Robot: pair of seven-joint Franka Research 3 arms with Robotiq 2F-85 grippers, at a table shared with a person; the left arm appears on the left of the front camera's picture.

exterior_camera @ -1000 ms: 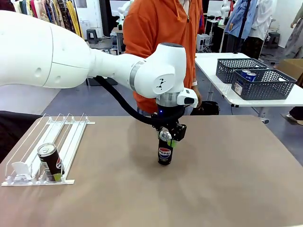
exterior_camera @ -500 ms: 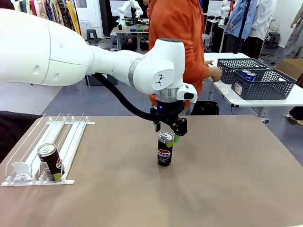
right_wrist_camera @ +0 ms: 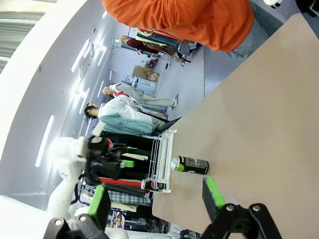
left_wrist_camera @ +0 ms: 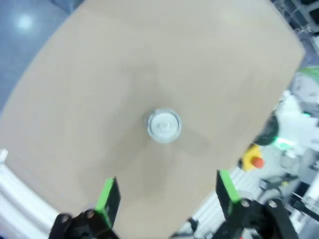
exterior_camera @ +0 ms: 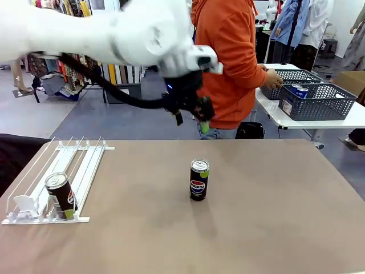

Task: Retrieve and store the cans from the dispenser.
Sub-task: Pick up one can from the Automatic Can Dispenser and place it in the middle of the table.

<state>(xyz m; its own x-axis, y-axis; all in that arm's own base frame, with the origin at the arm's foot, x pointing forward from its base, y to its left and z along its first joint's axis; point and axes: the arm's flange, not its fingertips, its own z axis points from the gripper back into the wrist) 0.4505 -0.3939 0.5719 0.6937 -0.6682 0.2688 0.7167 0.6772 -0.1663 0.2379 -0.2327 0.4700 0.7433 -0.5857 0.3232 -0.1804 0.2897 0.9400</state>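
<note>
One can stands released; left claw risen.

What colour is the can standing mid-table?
Black can, lime-green band, silver top; front view shows it best.

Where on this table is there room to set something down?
Bare: the whole right half, from the standing can to the right edge of the table, and the strip between that can and the rack. Crowded: the left side, where the rack holds a second can.
</note>
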